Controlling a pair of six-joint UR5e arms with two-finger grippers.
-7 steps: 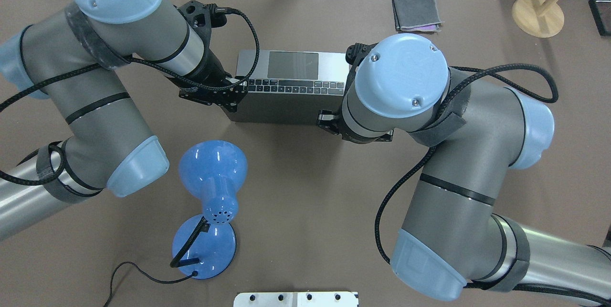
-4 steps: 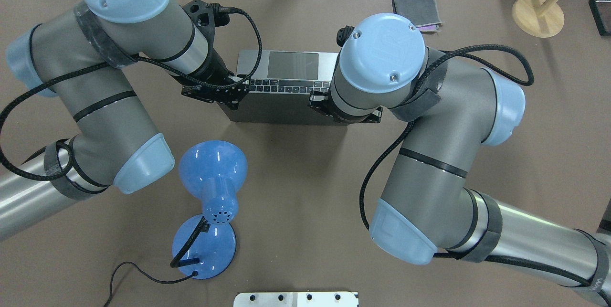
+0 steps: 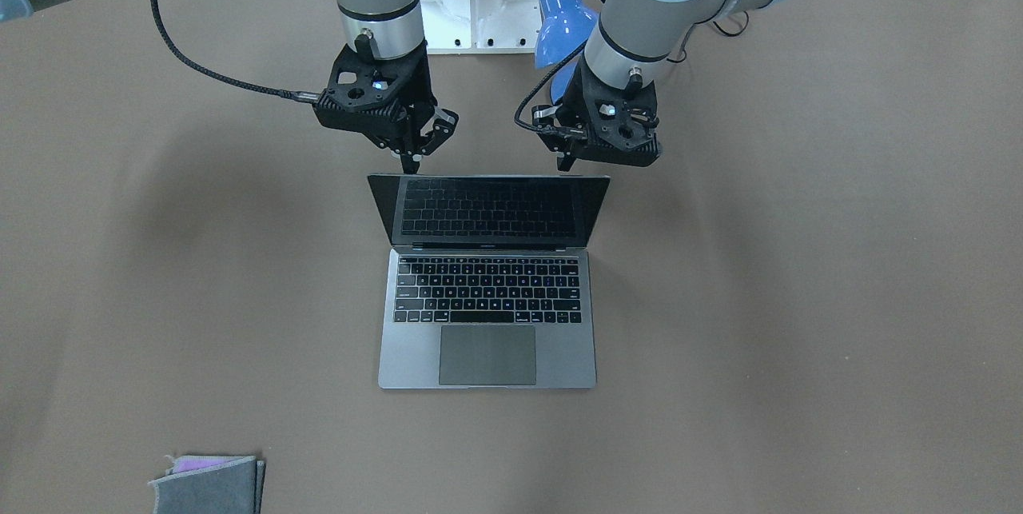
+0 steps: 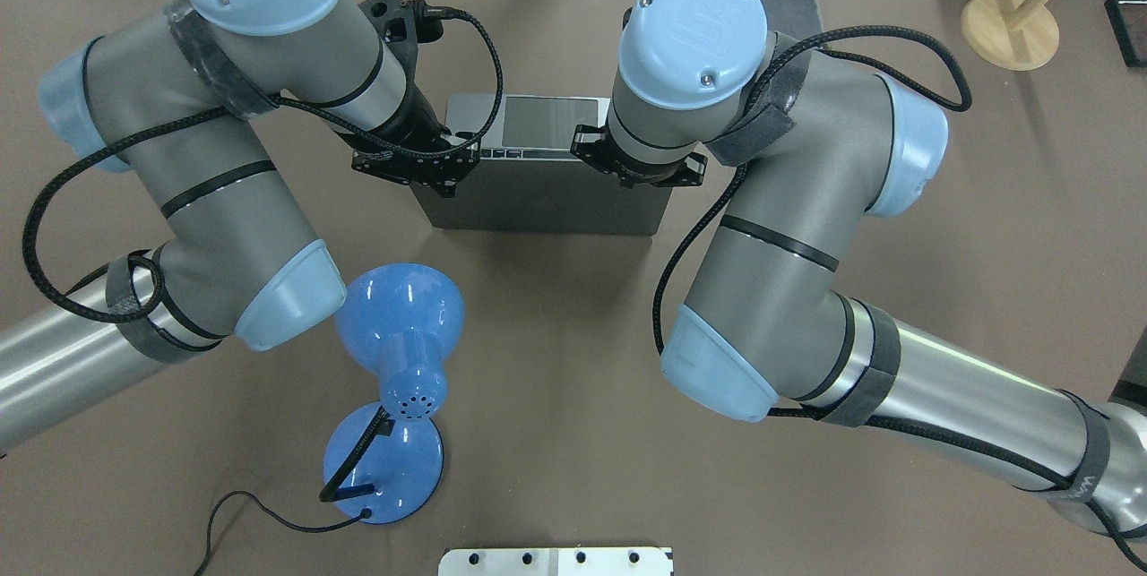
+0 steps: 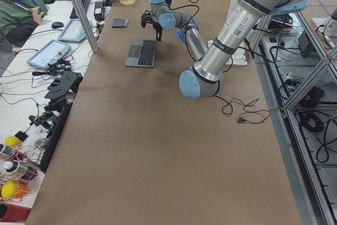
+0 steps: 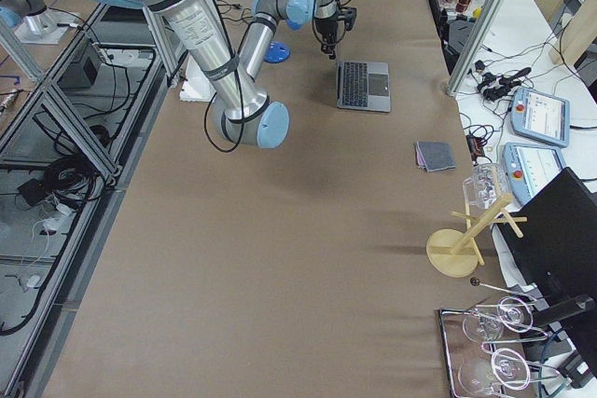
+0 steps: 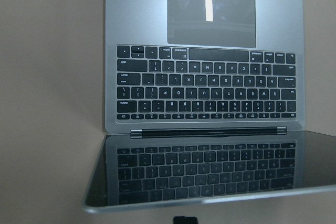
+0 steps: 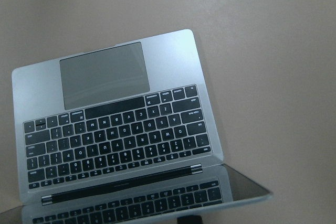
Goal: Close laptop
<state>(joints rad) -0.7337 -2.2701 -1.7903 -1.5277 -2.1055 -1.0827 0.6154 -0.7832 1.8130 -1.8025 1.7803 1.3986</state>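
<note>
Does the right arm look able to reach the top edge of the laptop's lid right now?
Likely yes. The right pincer sits right at the top edge of the laptop lid, near one corner, with nothing between them. The left pincer is at the other corner, out of its way.

The laptop has a smooth, matt grey metal body and matt black keys. Its screen is glossy black and mirrors the keys. The bench has a matt brown cover. The desk lamp is glossy blue, the folded cloth grey fabric, the stand pale wood.
</note>
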